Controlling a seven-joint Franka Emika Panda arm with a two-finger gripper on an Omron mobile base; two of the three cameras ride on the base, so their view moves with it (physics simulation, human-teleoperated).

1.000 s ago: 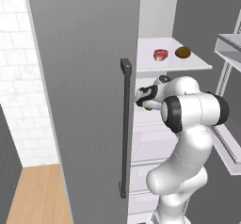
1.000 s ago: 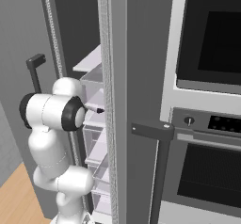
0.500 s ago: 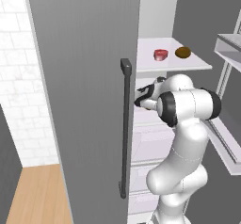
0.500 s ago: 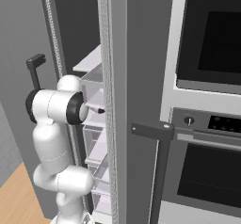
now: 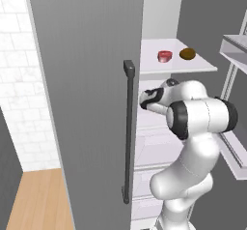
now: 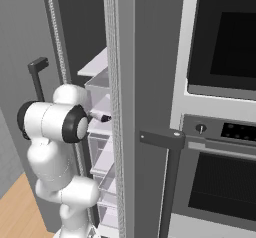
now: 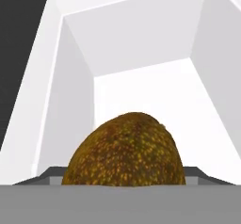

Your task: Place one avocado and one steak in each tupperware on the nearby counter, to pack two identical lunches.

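White fridge interior [image 7: 141, 53], brown speckled avocado [image 7: 124, 152] close up

No readable text, label or number appears anywhere.

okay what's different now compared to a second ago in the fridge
The arm has pulled back slightly from the fridge, its elbow sliding right in the left base view and the tool reaching under the shelf. In the hand view an avocado sits right at the tool; whether it is gripped cannot be told. The steak and second avocado on the shelf and the fridge door stayed put.
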